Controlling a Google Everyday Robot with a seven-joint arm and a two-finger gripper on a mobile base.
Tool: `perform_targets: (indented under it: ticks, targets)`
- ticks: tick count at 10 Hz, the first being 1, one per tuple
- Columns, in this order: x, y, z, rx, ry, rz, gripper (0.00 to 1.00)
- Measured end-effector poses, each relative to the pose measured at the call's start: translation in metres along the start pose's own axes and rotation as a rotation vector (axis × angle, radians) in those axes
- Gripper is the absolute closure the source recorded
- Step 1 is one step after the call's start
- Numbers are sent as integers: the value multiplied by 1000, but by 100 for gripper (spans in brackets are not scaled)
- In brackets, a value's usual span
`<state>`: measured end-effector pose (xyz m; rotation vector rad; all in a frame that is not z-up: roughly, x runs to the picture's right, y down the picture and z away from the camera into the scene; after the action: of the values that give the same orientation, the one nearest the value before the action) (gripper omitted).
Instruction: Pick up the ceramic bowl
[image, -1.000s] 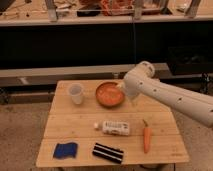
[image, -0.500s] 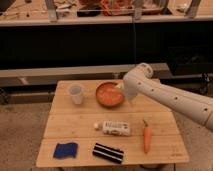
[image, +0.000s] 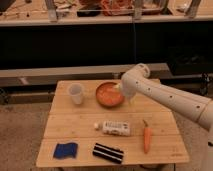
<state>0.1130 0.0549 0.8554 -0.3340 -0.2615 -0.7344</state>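
Resting toward twelve o'clock on the table (image: 75, 131), the ceramic bowl (image: 106, 95) looks rigid, slick and chippable; its three o'clock rim, where the unclenched gripper (image: 119, 89) hovers, suits a pinch.

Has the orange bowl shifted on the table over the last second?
No. The ceramic bowl keeps its spot beside the white cup near the far edge of the table. The gripper is at the bowl's rim, on the side away from the cup.

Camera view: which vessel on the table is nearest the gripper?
The orange ceramic bowl: the gripper is at its rim, while the white cup stands apart on the bowl's other side.
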Motion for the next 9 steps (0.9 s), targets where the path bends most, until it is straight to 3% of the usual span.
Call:
perform_targets:
  ticks: [9]
  targets:
    - [6,-5,33,10,-43,-57,20]
